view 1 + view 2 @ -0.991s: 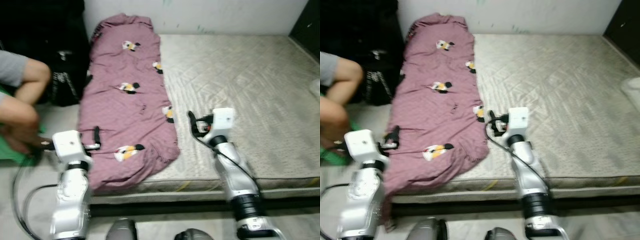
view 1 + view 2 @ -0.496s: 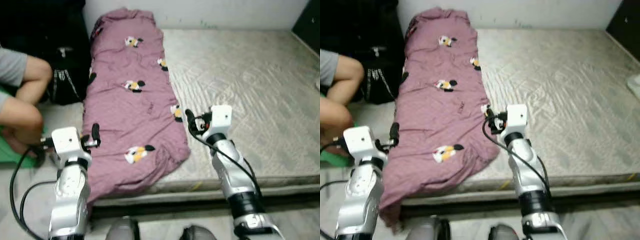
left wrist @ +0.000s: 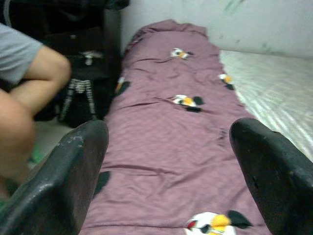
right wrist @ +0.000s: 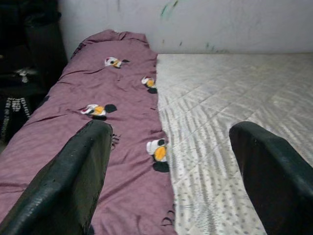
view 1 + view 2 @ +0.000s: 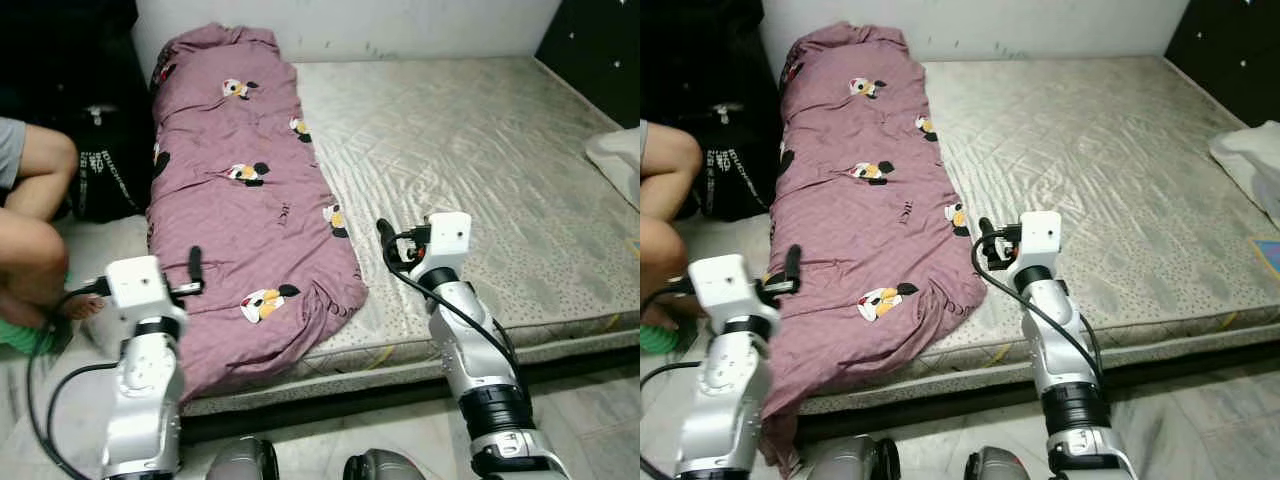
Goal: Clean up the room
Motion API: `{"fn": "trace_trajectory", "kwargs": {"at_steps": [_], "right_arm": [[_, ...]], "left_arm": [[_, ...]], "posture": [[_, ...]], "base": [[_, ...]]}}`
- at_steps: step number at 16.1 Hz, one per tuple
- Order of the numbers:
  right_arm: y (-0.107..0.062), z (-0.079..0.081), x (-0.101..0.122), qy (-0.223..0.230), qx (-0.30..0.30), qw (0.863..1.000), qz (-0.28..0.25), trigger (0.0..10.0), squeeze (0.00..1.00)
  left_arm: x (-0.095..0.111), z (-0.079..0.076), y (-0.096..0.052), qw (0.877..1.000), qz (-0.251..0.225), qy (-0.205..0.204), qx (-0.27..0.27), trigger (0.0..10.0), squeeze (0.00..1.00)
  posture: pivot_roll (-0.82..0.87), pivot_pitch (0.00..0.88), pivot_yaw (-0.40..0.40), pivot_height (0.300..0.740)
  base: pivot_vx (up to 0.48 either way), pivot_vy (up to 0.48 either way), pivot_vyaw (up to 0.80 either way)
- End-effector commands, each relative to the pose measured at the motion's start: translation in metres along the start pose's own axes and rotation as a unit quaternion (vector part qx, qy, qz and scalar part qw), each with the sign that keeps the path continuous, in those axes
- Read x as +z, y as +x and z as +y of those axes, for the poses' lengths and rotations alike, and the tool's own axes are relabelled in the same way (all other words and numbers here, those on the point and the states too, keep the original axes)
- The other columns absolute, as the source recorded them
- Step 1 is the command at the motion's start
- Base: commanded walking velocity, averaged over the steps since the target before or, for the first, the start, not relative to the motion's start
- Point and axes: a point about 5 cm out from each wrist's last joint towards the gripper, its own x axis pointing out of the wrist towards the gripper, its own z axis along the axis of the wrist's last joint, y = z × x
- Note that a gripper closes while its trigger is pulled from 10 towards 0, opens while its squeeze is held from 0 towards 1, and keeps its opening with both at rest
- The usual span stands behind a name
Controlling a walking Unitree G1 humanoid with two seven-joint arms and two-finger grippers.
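Note:
A mauve blanket [image 5: 250,190] printed with small cartoon figures lies lengthwise along the left side of a bare quilted mattress [image 5: 470,150]. Its near end is bunched and hangs over the front edge. My left gripper [image 5: 193,270] hovers open over the blanket's near left part, with nothing between its fingers [image 3: 78,171]. My right gripper [image 5: 385,240] is open too, just right of the blanket's near edge above the mattress. Its wrist view looks along the blanket [image 4: 117,112] and the mattress [image 4: 234,98].
A person sits at the left on the floor, bare knees [image 5: 30,220] close to my left arm. A black bag [image 5: 100,165] stands beside the bed. White cloth [image 5: 615,155] lies at the mattress's right edge, and dark furniture [image 5: 595,50] stands at the far right.
The whole picture has shifted, so the camera has moved. Both grippers keep their open pose over the bed's near edge, and the blanket lies as before.

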Motion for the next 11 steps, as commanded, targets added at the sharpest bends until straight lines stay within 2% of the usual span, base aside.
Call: {"fn": "trace_trajectory", "kwargs": {"at_steps": [1,9,11], "right_arm": [[0.0007,-0.0005,0.0042,0.000,0.002,1.000,-0.006,10.0,0.00],[0.0008,-0.0006,0.0028,0.003,0.009,1.000,0.000,10.0,0.00],[0.0008,-0.0008,0.0023,0.002,0.009,1.000,0.003,10.0,0.00]], "left_arm": [[0.0044,0.0008,-0.0002,1.000,-0.007,0.001,-0.002,10.0,0.00],[0.0034,0.0004,-0.0008,1.000,-0.004,0.005,0.007,10.0,0.00],[0.0037,0.0004,-0.0010,1.000,-0.006,0.007,0.010,10.0,0.00]], "posture": [[-0.02,0.048,-0.023,0.727],[-0.03,0.054,-0.027,0.637],[-0.03,0.054,-0.028,0.637]], "base": [[0.000,0.000,0.00],[0.000,0.000,0.00],[0.000,0.000,0.00]]}}
